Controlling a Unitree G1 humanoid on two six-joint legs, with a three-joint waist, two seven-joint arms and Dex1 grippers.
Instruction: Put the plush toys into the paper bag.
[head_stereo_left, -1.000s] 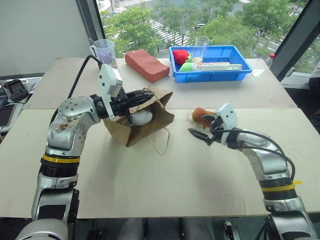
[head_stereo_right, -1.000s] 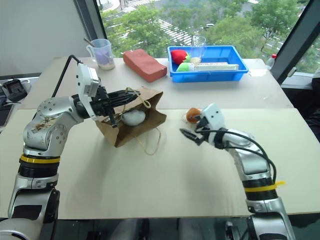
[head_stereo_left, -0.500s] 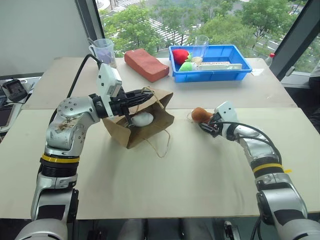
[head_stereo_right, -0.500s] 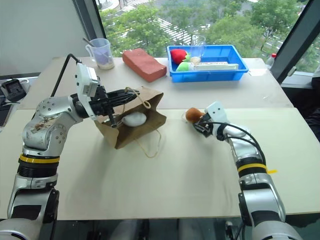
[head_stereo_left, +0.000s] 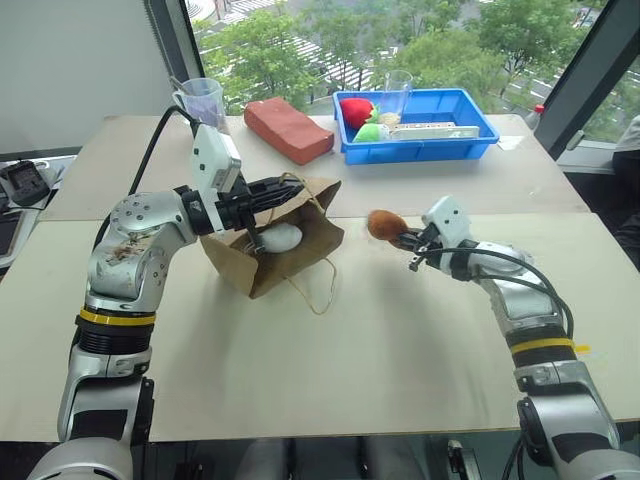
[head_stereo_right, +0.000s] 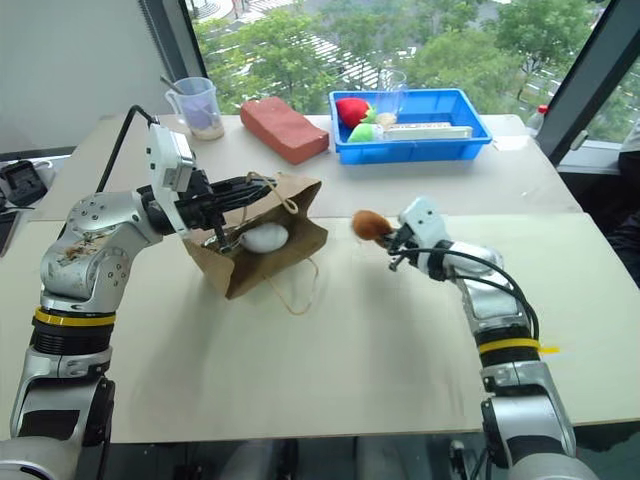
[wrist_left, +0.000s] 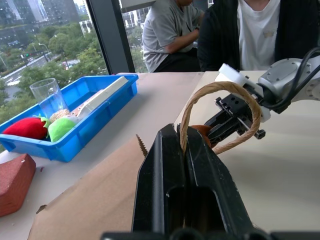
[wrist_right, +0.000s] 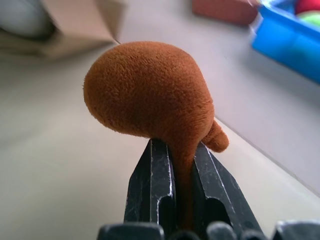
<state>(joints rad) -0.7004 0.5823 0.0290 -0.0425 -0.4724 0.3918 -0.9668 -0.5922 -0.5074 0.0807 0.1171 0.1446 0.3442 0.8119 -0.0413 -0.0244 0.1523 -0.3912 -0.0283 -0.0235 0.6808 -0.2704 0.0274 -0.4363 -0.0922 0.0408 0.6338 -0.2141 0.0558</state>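
Writing shows nowhere legibly; the white strip in the blue tray (head_stereo_left: 418, 125) is too small to read. Pale surface (head_stereo_left: 330, 340) of joined boards stands before tall windows over treetops; two seated people appear in the left wrist view, cut off at the shoulders. Left hand (wrist_left: 184, 150) is clamped on the string handle (wrist_left: 220, 90) of the bag (head_stereo_left: 275, 245), holding its mouth up. White toy (head_stereo_left: 280, 236) lies inside, partly hidden by the bag's wall. Right hand (wrist_right: 180, 180) pinches the orange toy (wrist_right: 150, 95), lifted off the surface, right of the bag and apart from it. Red block (head_stereo_left: 292, 128) and cup (head_stereo_left: 204, 100) stand behind.
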